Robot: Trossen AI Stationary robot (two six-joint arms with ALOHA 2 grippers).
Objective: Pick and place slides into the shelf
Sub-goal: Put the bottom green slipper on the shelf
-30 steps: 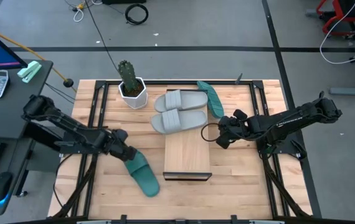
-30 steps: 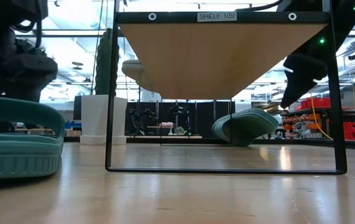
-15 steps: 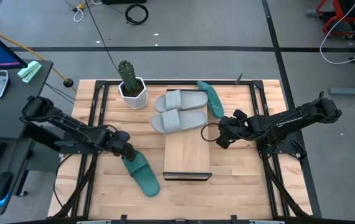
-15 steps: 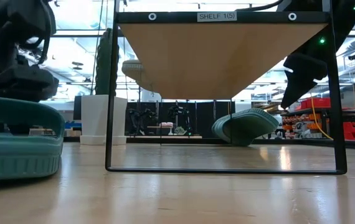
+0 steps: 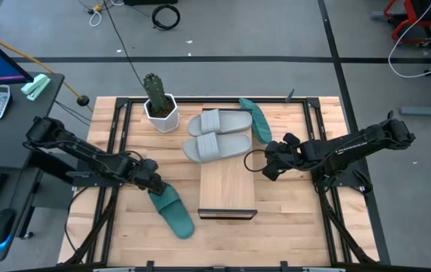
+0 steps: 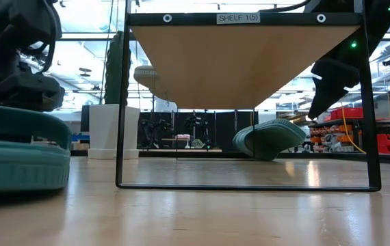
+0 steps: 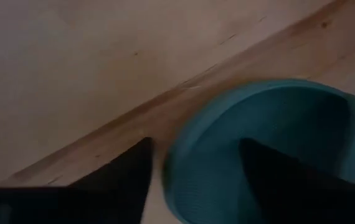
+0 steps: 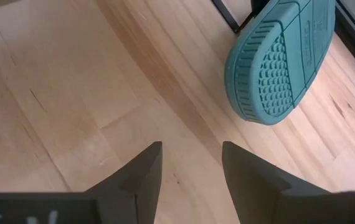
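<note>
My left fingers [image 7: 193, 168] stand spread around the teal slide's [image 5: 172, 211] toe rim, ready to pinch it; my right fingers [image 8: 190, 165] wait spread beside the shelf [image 5: 227, 185]

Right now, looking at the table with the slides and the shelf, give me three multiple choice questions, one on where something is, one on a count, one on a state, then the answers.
1. Where are the two grey slides?
A. On the shelf
B. On the tabletop beside the cactus pot
C. On the floor

2. How many teal slides show in the high view?
A. One
B. Two
C. Four

3. How is the teal slide ahead of the right gripper lying?
A. Flat, strap up
B. On the shelf
C. Tipped, with its treaded sole showing

Answers: 1 A, both grey slides lie on the board's far end. 2 B, one at the left gripper, one by the shelf's far right. 3 C, the right wrist view shows its sole.
</note>
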